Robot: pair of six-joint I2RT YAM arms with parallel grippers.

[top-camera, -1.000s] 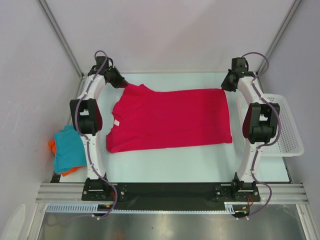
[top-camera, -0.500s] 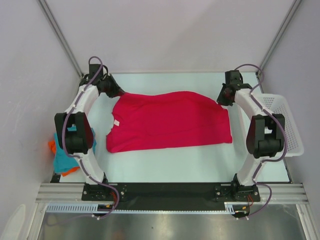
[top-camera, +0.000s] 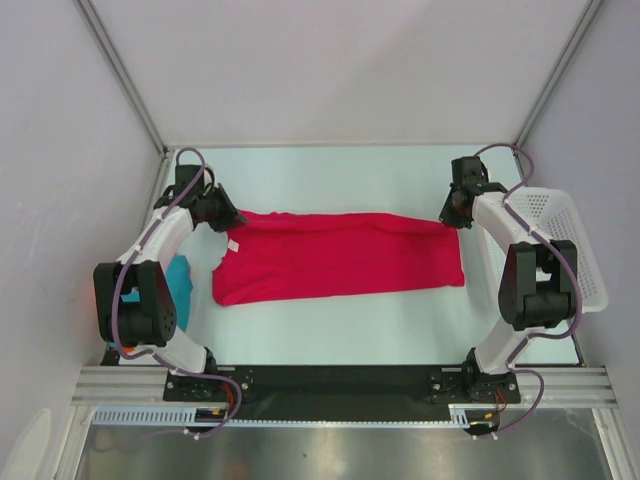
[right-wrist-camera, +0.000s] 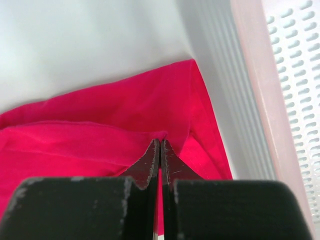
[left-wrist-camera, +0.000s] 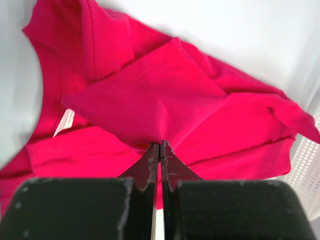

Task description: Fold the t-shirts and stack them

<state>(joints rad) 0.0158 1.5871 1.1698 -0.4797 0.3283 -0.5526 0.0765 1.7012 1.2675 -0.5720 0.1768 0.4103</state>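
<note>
1. Crimson-pink cloth took up the middle of the table (top-camera: 330,320): the crimson-pink shirt (top-camera: 335,255) lay as a long band running from 9 o'clock to 3 o'clock, its near edge flat on the surface and its far edge rumpled.
2. The left claw (top-camera: 228,218) sat at the shirt's 10 o'clock corner. In its wrist view the left claw (left-wrist-camera: 160,145) had its fingers pressed together with only a hairline between them, and the crimson-pink shirt (left-wrist-camera: 150,95) was pinched at the tips, the cloth rising from them in a tented fold.
3. A small white label (top-camera: 233,245) showed at the neck end, just toward 5 o'clock from that claw.
4. The right claw (top-camera: 447,215) was at the shirt's 2 o'clock corner. Seen from its wrist, the right claw (right-wrist-camera: 160,142) was likewise closed tight, nipping a fold of the crimson-pink shirt (right-wrist-camera: 100,145) at its tips.
5. A white mesh basket (top-camera: 575,250) stood at the table's 3 o'clock side, just beyond the right arm.
6. A teal shirt (top-camera: 180,285) lay at the table's 9 o'clock edge, mostly hidden behind the left arm, well apart from the crimson one.
</note>
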